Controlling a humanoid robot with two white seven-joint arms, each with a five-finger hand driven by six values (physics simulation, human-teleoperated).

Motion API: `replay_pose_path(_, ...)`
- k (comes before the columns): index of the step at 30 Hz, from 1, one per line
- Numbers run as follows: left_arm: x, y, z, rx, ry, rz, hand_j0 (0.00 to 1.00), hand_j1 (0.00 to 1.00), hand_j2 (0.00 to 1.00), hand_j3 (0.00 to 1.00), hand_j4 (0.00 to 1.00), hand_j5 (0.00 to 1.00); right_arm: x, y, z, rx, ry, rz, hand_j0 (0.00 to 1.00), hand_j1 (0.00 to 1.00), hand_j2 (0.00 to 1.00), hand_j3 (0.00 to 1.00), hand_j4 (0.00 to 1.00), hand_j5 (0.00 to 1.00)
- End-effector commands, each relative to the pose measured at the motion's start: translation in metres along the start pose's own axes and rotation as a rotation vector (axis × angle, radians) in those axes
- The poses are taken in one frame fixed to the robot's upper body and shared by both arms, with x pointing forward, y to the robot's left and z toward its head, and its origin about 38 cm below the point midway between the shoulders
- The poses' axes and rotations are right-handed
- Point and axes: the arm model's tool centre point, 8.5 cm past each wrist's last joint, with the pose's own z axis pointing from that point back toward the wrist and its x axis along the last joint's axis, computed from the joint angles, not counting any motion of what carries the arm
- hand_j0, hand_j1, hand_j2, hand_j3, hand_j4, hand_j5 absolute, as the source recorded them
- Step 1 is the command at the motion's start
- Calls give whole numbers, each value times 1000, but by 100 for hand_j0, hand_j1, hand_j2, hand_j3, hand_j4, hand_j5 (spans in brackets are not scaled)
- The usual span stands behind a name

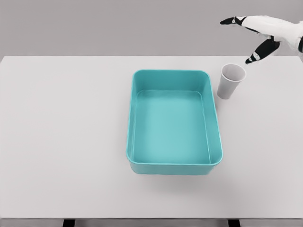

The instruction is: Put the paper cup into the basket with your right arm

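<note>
Head view: the right hand (265,34), fingers (258,51) spread and empty, hovers up and right of the upright paper cup (230,81) beside the basket (210,118).

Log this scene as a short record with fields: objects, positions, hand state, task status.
cup: white paper cup, upright, on the table just right of the basket's far corner
basket: teal basket, mid-table, nothing inside
right hand: right hand open, above and right of the cup, not touching
left hand: out of view
task status: cup not yet grasped
</note>
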Motion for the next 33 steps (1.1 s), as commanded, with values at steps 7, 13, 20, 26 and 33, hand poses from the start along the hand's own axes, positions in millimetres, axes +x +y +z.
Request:
replay_pose_path(7,0,0,0,0,0,0,100,100,100,100,100,100,-13,47,-26,250,43,7,100,100,100,100,100,100)
replay_pose_path(13,0,0,0,0,0,0,100,100,100,100,100,100,-15,53,-24,306,40,27,100,100,100,100,100,100)
replay_pose_path(20,0,0,0,0,0,0,100,100,100,100,100,100,-31,60,-24,319,65,-50,100,100,100,100,100,100)
replay_pose_path(26,0,0,0,0,0,0,100,100,100,100,100,100,-34,47,-25,293,75,-56,100,100,100,100,100,100)
replay_pose_path(33,0,0,0,0,0,0,100,100,100,100,100,100,-32,54,-44,307,75,-75,100,100,100,100,100,100)
